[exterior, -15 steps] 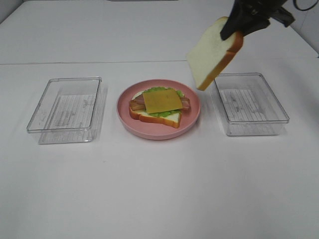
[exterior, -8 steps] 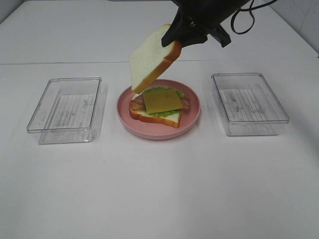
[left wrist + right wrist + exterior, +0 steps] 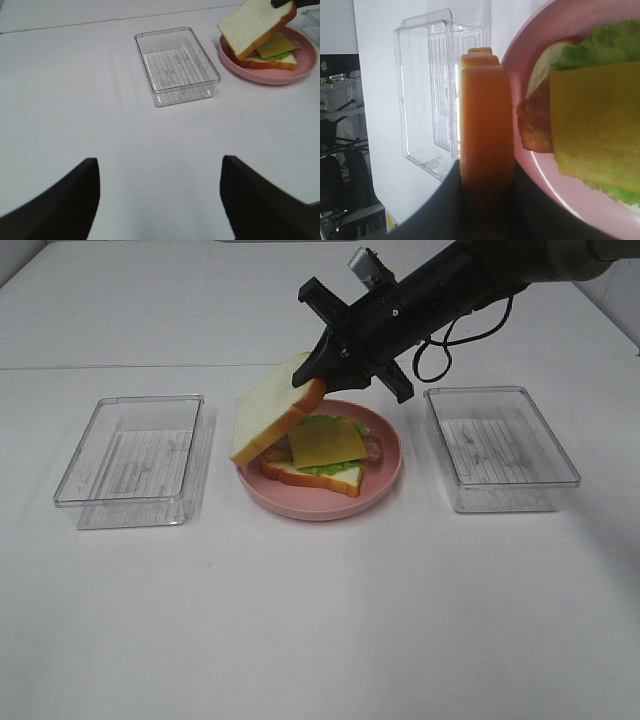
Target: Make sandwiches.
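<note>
Clear plastic first, far on the left: found the left tray sitting flat on the white table. Looked down on it from the left gripper, dark fingers spread wide, nothing between them (well away from all the food).

Moved right and came to the top bread slice. Hung tilted in the air, low end down by the left rim of the pink plate, high end pinched tight at the crust by the right gripper. Could not tell whether the low end touched the plate.

Found the rest stacked on the plate: bottom bread slice, green lettuce, brown bacon, yellow cheese on top. Covered only the left part of the stack with the tilted slice.

Ended at the right tray, well apart from the plate.

Looked like the last step, putting the lid on the sandwich. Next, probably needed to shift the slice a bit right, lay it flat over the cheese, match the crusts, then let go (gently, or might push the cheese sideways).
</note>
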Controlling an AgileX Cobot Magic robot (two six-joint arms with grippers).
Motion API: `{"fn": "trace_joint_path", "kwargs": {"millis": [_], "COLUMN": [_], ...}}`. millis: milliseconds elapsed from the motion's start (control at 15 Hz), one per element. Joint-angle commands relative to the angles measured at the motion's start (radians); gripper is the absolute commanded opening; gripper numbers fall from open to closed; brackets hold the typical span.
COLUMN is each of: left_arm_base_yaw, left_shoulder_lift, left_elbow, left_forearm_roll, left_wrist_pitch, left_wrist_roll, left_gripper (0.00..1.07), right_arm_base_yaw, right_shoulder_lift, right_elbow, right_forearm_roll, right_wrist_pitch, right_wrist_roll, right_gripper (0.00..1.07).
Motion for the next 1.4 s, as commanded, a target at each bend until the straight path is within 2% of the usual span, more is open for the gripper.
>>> {"fn": "trace_joint_path", "kwargs": {"millis": [67,533,600,667,733,800,867,933,1400], "left_arm_base_yaw": [0.0,0.0,0.0,0.0,0.0,0.0,0.0,0.0,0.0], "left_shoulder_lift": [-0.024,-0.024,-0.024,-0.024,-0.024,-0.024,-0.024,-0.024,-0.024], "left_elbow": [0.001,0.001,0.001,0.001,0.001,0.001,0.001,0.001,0.001], "left_forearm_roll": [0.004,0.004,0.004,0.004,0.004,0.004,0.004,0.004,0.004], "left_wrist_pitch": [-0.003,-0.003,-0.003,-0.003,-0.003,-0.003,-0.003,-0.003,-0.003], "left_wrist_roll": [0.001,0.001,0.001,0.001,0.001,0.001,0.001,0.001,0.001], "left_gripper": [0.66,0.66,0.66,0.66,0.66,0.66,0.66,0.66,0.66], "right_arm_base_yaw": [0.001,0.001,0.001,0.001,0.001,0.001,0.001,0.001,0.001], "right_shoulder_lift": [0.001,0.001,0.001,0.001,0.001,-0.002,-0.002,-0.019,-0.192], "right_elbow": [0.006,0.006,0.006,0.006,0.006,0.006,0.006,0.006,0.006], "right_forearm_roll": [-0.053,-0.299,-0.31,-0.316,-0.326,-0.353,-0.353,-0.405,-0.715], "right_wrist_pitch": [-0.016,-0.018,-0.018,-0.017,-0.014,-0.006,-0.006,-0.005,0.113], "right_wrist_roll": [0.024,0.172,0.174,0.174,0.174,0.173,0.173,0.166,0.166], "right_gripper": [0.0,0.0,0.06,0.17,0.35,0.74,0.74,0.86,0.85]}}
